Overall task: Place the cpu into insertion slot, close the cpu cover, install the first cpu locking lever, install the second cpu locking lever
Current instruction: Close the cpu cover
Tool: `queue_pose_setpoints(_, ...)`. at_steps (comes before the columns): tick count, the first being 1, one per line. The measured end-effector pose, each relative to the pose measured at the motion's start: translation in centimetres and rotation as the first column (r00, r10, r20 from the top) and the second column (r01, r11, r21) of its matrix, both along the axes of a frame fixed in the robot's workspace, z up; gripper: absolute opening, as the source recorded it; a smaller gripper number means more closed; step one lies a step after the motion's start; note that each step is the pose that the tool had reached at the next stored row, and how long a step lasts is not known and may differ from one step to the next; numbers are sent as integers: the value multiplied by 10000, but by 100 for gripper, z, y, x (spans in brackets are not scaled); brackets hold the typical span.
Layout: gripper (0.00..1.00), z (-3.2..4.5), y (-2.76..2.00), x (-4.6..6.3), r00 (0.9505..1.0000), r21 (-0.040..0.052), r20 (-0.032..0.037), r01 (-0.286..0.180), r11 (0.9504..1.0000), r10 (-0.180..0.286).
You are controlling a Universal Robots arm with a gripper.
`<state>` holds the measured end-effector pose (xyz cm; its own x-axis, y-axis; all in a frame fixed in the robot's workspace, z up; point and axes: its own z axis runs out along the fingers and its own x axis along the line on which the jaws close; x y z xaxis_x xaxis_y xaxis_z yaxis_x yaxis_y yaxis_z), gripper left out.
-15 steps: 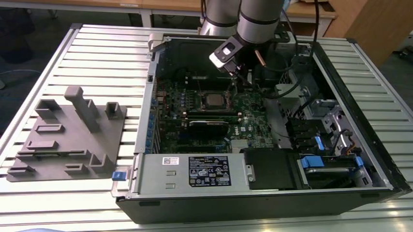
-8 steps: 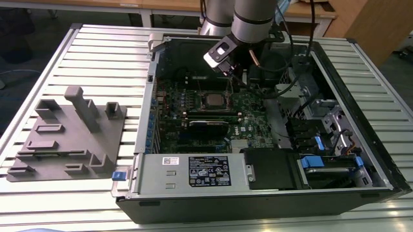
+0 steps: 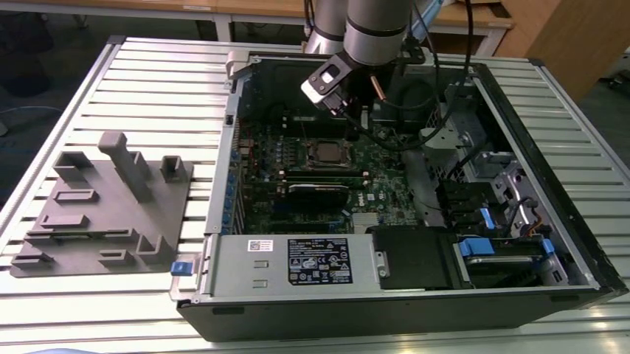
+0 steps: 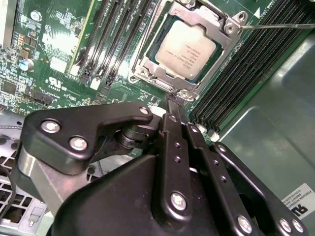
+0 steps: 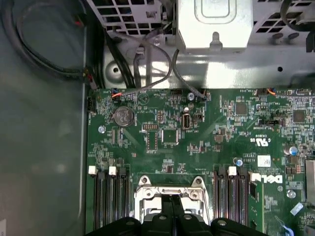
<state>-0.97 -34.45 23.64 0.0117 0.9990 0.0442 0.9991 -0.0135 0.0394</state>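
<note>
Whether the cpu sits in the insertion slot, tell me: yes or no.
Yes, in the second wrist view the cpu lies flat inside the metal-rimmed insertion slot.

1. The cpu (image 4: 189, 51) has a dull silvery-tan top
2. The cpu cover (image 4: 209, 17) is silvery
3. The motherboard (image 5: 206, 147) is green
4. The tool (image 4: 171, 105) is black
5. The tabletop (image 3: 147, 81) is pale grey with ribbed stripes
</note>
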Motion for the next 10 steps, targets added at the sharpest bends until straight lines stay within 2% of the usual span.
queue_pose_setpoints(4,11,0,0,-1,10000,0,-1,0,10000,0)
queue_pose_setpoints(5,11,-1,0,-1,10000,1,-28,0,10000,0)
queue_pose_setpoints(8,11,-4,0,-1,9996,-1,-269,0,10000,0)
queue_pose_setpoints(10,11,-4,0,-2,9996,-2,-281,1,10000,-1)
